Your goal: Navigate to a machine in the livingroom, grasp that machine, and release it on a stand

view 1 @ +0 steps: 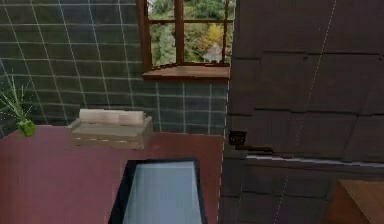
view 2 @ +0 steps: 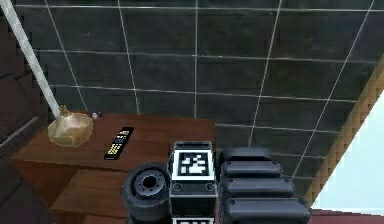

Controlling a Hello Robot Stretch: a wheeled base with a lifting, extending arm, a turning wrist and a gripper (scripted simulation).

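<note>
Machine position cannot be told with any certainty, so the approach is judged to be not yet finished. In the forward view, from the left, a green leafy potted plant (view 1: 17, 110) is seen against the dark tiled wall (view 1: 60, 50). Next come a beige sofa resting on a reddish-brown floor (view 1: 55, 180), a dark-framed glass panel (view 1: 160, 190) nearer the camera, and a wooden-framed window (view 1: 185, 40) above. In the arm side view a thin white strip runs down the wall's edge behind a brass-coloured rounded vase (view 2: 68, 130) on a brown wooden table (view 2: 160, 135). A black slim remote control (view 2: 119, 142) lies just beside that vase. Lower down, the gripper (view 2: 148, 190) is seen with the table behind it, so whether anything is held cannot be told. A machine is expected to be rigid, hard-shelled and rather heavy, perhaps slippery. A narrow edge or handle should be sought for the grasp, and it should be kept level.
</note>
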